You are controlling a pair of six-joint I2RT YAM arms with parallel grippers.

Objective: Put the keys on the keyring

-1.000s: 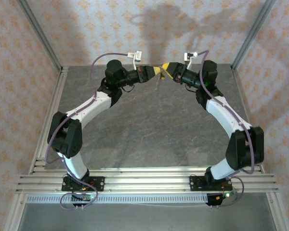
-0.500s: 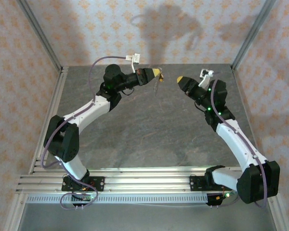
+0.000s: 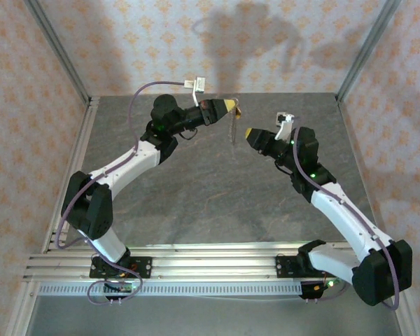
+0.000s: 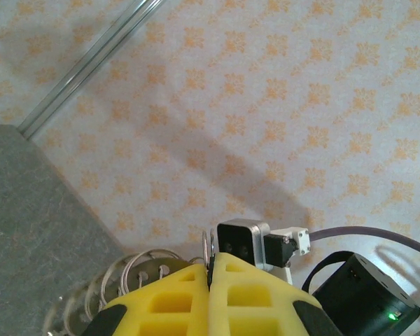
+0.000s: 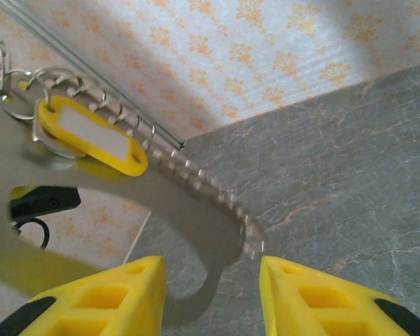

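My left gripper [image 3: 230,105] is raised over the back of the table, shut on the keyring [image 3: 232,124], which dangles below it as a thin strand. In the left wrist view the yellow fingers [image 4: 168,297] pinch a thin metal ring [image 4: 208,248], with more rings and a dull flat metal piece [image 4: 148,269] to their left. My right gripper [image 3: 248,133] sits just right of the strand and lower, open and holding nothing. From the right wrist, the flat metal plate of the keyring [image 5: 189,171] hangs ahead of that gripper [image 5: 210,269]. On it is a yellow key tag.
The grey stone-patterned tabletop [image 3: 210,189] lies below both arms. Patterned walls and metal frame posts [image 3: 56,49] close in the back and sides. An aluminium rail [image 3: 210,259] with the arm bases runs along the near edge.
My right gripper has drawn back from the left one, moving down and toward the near side. The left gripper has barely moved, and the keyring now hangs from it alone, swinging.
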